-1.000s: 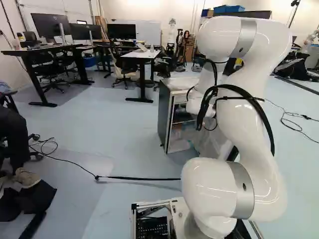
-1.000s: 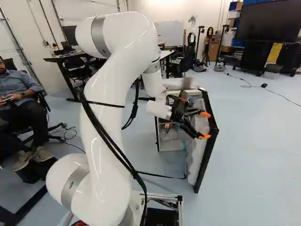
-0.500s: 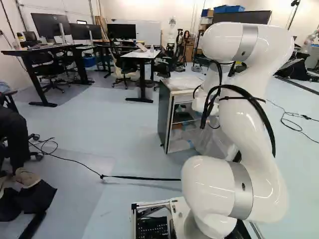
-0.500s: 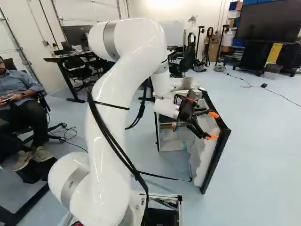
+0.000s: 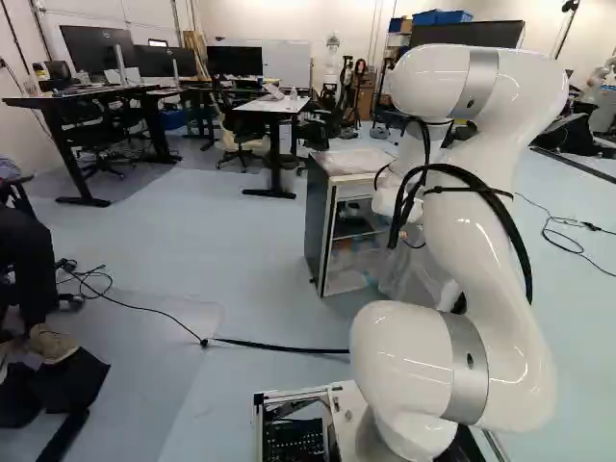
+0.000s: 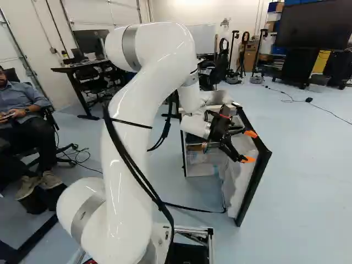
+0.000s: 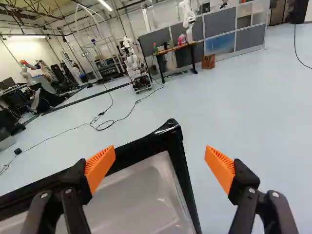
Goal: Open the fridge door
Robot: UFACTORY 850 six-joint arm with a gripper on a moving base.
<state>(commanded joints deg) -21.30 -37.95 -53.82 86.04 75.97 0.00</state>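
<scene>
Black-rimmed fridge door [image 6: 241, 184], ajar, right of centre in right base view | gripper [image 7: 160, 158] spread wide | probably stiff, slick, hinge-guided; best pushed from inside near upper free corner [image 7: 169, 130]

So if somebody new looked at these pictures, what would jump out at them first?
Probably the big white arm, right of the middle in the left base view. Next, the fridge beyond it, its door standing open. Then the open gripper, its orange pads apart, the door's black edge showing between them in the wrist view.
</scene>
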